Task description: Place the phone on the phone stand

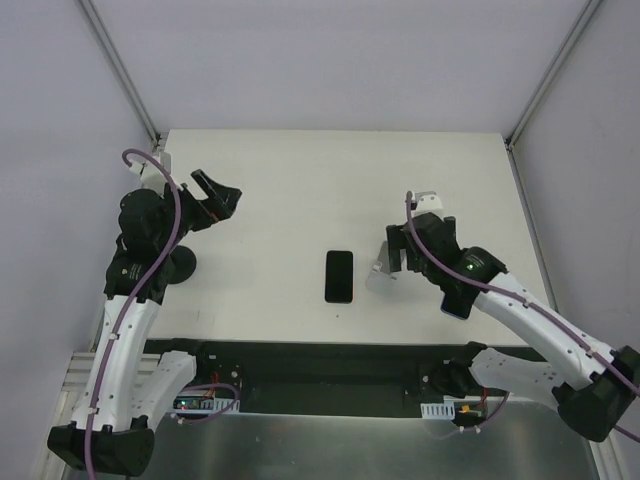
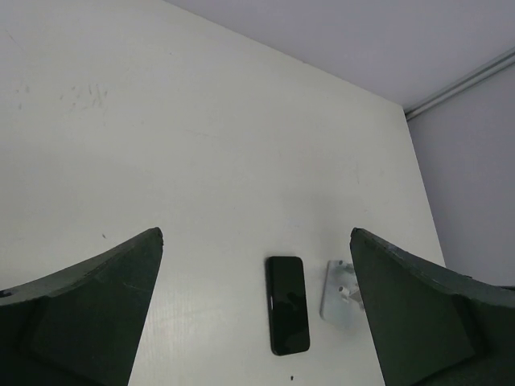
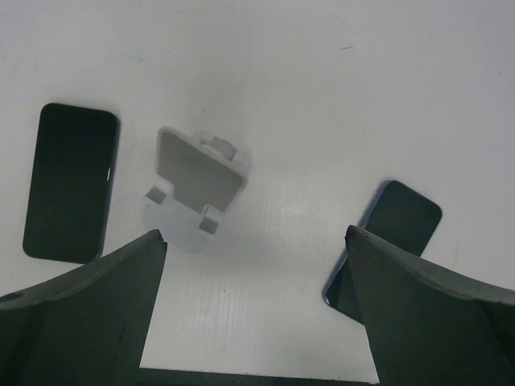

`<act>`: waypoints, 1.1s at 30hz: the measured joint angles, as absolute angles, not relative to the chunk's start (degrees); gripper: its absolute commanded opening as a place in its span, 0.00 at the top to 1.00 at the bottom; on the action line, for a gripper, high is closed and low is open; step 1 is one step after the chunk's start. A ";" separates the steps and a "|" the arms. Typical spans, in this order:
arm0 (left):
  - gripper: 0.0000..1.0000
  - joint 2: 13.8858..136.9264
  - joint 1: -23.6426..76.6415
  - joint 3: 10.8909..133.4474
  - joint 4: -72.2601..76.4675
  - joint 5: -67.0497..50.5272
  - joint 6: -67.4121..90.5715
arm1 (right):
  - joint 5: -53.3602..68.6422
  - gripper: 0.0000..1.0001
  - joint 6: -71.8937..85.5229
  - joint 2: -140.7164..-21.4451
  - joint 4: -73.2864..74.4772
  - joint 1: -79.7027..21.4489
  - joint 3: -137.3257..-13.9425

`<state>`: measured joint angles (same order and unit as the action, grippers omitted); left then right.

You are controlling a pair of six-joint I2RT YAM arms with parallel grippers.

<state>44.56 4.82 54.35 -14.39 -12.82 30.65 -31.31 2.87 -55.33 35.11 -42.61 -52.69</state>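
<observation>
One white phone stand (image 1: 382,268) sits on the white table (image 1: 300,160), flanked by two phones. The nearer phone (image 1: 339,276), black and screen-up, lies flat just to the stand's left, apart from it, with its long sides running toward the far edge of the table. The second phone (image 3: 390,241), dark with a bluish edge, lies to the stand's right. It is mostly hidden under the right arm in the overhead view and shows clearly only in the right wrist camera. Neither phone rests on the stand, whose slanted plate carries nothing.

Two arms work the table. The right gripper (image 3: 256,233) is tilted, above and just to the right of the stand, its two fingers (image 3: 80,314) spread wide with nothing between them; the stand shows in the gap. The left gripper (image 1: 218,190) is raised well to the stand's left and farther back, beyond the black phone. Its jaws are also wide apart and hold nothing. From its wrist camera, the black phone and the stand appear side by side below.

One dark round object (image 1: 180,265) sits far to the stand's left, beside the left arm; what it is cannot be made out.
</observation>
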 measured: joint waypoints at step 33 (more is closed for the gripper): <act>0.06 72.64 10.74 48.69 15.31 -20.18 29.54 | -27.33 0.03 42.50 -79.05 39.29 -42.33 -58.24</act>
<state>72.64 10.74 48.69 15.31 -20.18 29.54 -27.33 42.50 -79.05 39.29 -42.33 -58.24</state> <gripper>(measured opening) 0.944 0.960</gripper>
